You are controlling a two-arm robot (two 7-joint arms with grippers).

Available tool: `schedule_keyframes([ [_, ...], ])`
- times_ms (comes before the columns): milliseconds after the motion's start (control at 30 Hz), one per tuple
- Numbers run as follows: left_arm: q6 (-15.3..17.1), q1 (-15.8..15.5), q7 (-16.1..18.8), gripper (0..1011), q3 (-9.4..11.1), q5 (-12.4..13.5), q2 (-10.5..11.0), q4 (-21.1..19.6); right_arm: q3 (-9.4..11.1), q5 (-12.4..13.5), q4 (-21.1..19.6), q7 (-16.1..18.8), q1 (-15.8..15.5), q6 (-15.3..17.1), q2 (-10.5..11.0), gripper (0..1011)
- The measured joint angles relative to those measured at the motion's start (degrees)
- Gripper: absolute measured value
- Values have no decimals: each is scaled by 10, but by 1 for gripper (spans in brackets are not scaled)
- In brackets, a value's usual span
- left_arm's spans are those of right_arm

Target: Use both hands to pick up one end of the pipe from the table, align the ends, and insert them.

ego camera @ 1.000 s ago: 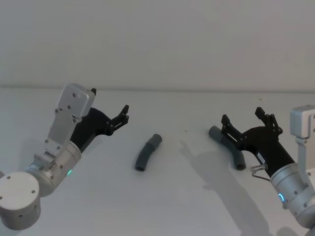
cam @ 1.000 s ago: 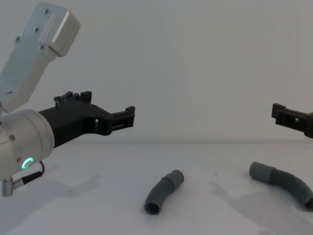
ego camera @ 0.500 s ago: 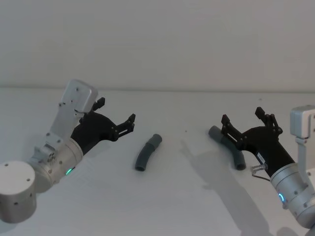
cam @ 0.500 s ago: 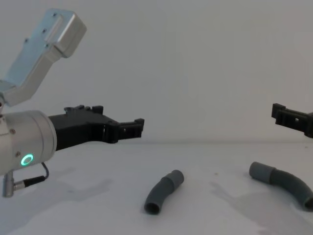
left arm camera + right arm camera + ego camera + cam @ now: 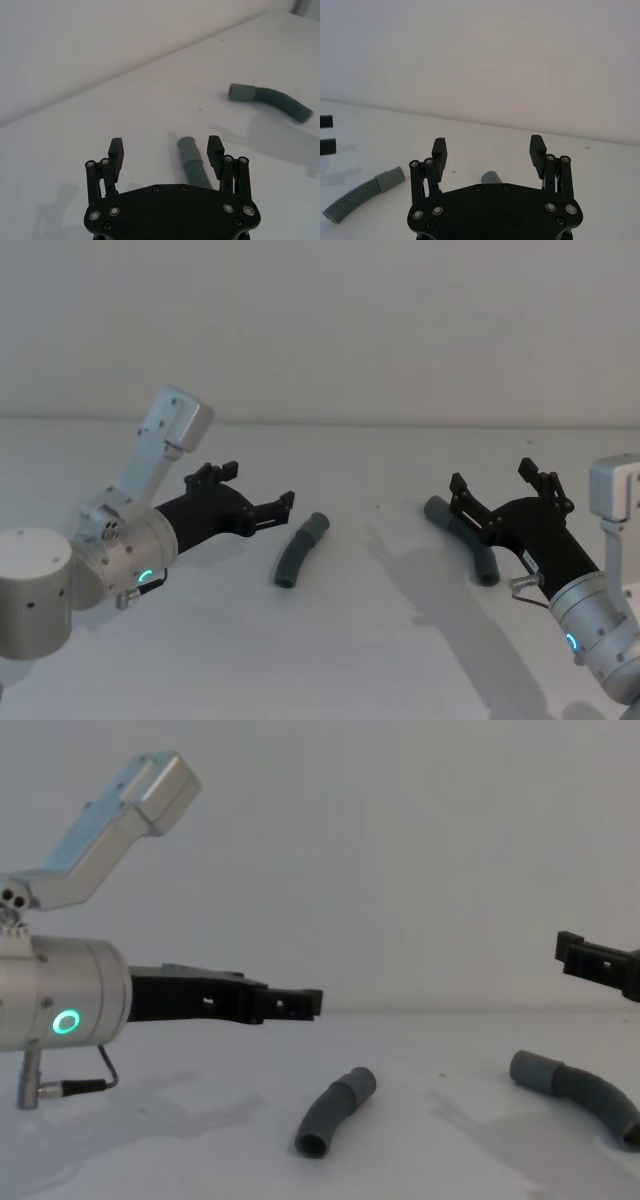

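While both hose pieces lie flat on the table [image 5: 350, 640] with neither one grasped, the left gripper [image 5: 258, 487] hangs above the surface on the left, fingers spread wide and empty, pointing rightward at the centre pipe piece [image 5: 298, 550]. That piece lies just beyond the fingertips. Its long axis runs on a slant, from an open end nearer the robot up to a smooth cuff farther away and to the right. In the left wrist view the cuff sits in the gap ahead of the spread fingers, closer to one of them, so the left arm is clearly the nearer one for it.

Well apart to the right lies the second pipe piece [image 5: 437, 510], also on a slant, its cuff towards the middle of the table. The right gripper [image 5: 492, 477] hovers over it, fingers likewise wide and holding nothing. My judgement is that each arm only needs to descend onto its own piece.
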Motion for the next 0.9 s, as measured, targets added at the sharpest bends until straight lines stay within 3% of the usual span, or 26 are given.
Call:
schedule_keyframes([
  [500, 118, -73, -69, 1001, 35, -43, -9, 47, 0, 0, 0, 0, 0, 0, 0, 1000],
  [900, 163, -107, -82, 1001, 61, -47, -11, 66, 0, 0, 0, 0, 0, 0, 0, 1000],
])
